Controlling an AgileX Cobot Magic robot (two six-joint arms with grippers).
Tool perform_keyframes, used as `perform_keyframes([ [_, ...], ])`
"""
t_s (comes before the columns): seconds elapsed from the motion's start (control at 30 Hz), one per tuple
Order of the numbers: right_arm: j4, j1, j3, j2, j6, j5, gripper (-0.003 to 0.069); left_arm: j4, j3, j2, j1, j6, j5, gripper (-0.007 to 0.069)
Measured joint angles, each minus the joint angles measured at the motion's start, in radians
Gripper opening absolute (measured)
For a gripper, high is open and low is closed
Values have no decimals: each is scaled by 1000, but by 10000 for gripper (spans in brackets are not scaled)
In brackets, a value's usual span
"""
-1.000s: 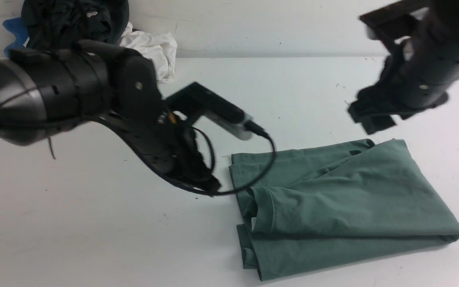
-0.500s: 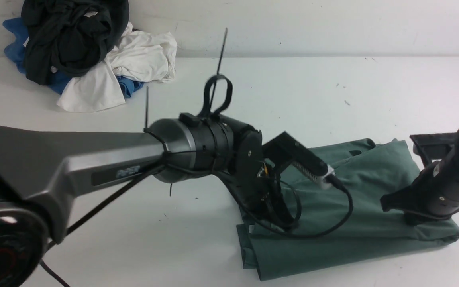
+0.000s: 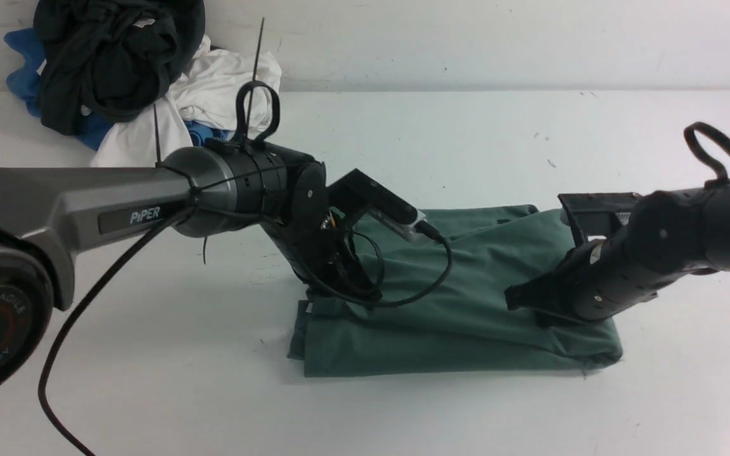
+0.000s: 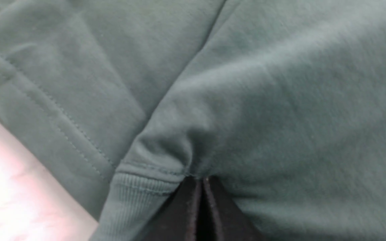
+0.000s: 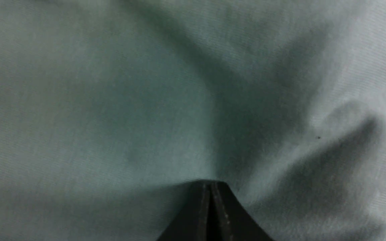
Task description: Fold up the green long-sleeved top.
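From the front camera I see the green long-sleeved top (image 3: 466, 304) lying as a folded bundle on the white table (image 3: 149, 392), right of centre. My left gripper (image 3: 355, 294) presses down on its left end and my right gripper (image 3: 530, 310) on its right end; the fingertips are hidden there. A heap of black, white and blue clothes (image 3: 137, 82) sits at the far left corner, well apart.

On the left wrist camera the left gripper (image 4: 201, 182) has its jaws closed together, tips against the top (image 4: 246, 100) beside a ribbed cuff (image 4: 139, 194).

On the right wrist camera the right gripper (image 5: 211, 185) has jaws closed, tips pushed into puckered green cloth (image 5: 112, 117); I cannot tell whether cloth is pinched.
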Motion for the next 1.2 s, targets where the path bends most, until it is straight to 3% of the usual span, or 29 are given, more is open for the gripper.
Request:
perform_keyframes([
  [0.23, 13, 1, -145, -15, -63, 99, -14, 15, -33, -60, 35, 4, 155, -7],
  [0.4, 10, 2, -202, -205, -145, 117, -14, 15, -35, -353, 38, 4, 244, -7],
  [0.6, -30, 2, -195, -483, -160, 115, -14, 28, 56, -714, 84, -30, 325, -7],
  [0.97, -41, 2, 224, -1030, -162, -109, -14, 51, 724, -1517, 238, -65, 237, -7],
  [1.2, -42, 2, 398, -1296, -166, -225, -15, 50, 925, -1816, 245, -99, 205, -7],
])
